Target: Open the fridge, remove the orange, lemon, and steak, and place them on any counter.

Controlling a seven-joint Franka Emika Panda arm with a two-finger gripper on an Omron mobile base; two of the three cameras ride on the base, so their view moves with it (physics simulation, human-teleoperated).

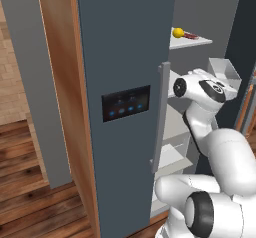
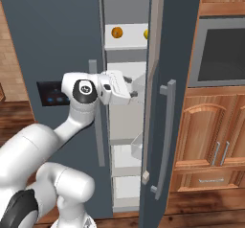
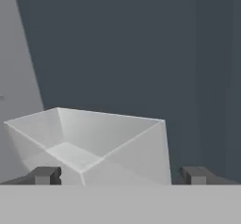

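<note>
The fridge (image 1: 125, 42) stands with its left door shut and its right door (image 2: 177, 54) swung partly open. On an upper white shelf (image 1: 200, 42) lie the yellow lemon (image 1: 178, 32) and, just right of it, the dark red steak (image 1: 190, 35). The orange (image 2: 116, 32) rests on the same shelf, with the lemon (image 2: 146, 33) half hidden behind the door's edge. My gripper (image 2: 133, 87) is open and empty inside the gap, well below that shelf. It (image 3: 121, 176) faces a white door bin (image 3: 94, 143) on the dark inner door. The counter is out of view.
Brown wooden cabinets (image 2: 215, 141) and a built-in dark oven window (image 2: 222, 50) stand right of the open door. The door's long grey handle (image 2: 165, 136) hangs close by my arm. A wooden side panel (image 1: 60, 57) and wood floor (image 1: 30, 182) lie to the left.
</note>
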